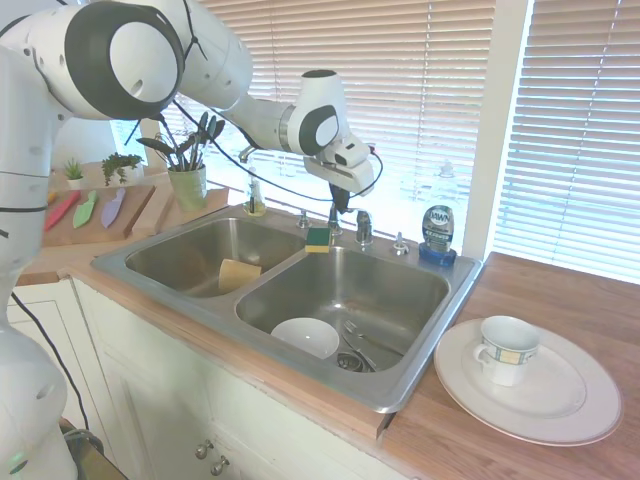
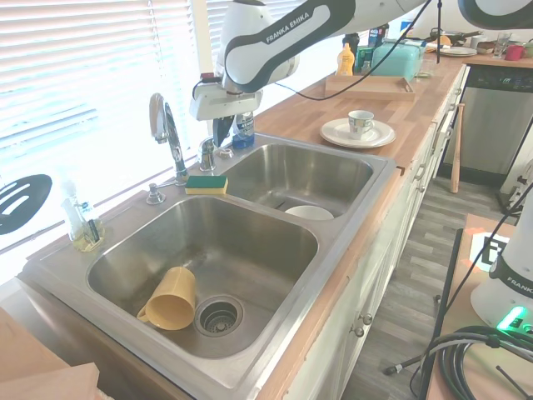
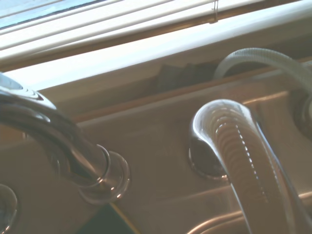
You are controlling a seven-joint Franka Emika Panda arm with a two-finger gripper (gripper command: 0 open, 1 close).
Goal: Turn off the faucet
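The faucet [image 2: 166,125] is standing behind the sink [image 2: 275,275]. The gripper [image 2: 221,132] is hanging just over its lever [image 2: 206,154]. The jaws are closed. The turning is not done yet, I think.

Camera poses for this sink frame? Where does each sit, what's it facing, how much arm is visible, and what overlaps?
First exterior view: in front of the counter beside the arm's base, facing the window; shows most of the arm and the claw above the faucet lever.
Second exterior view: at the opposite end of the sink, looking along the counter; shows forearm and claw.
Wrist view: close above the sink deck, facing the window sill; shows the lever, no arm.
Shared: both exterior views show the sponge, yellow cup and white bowl.
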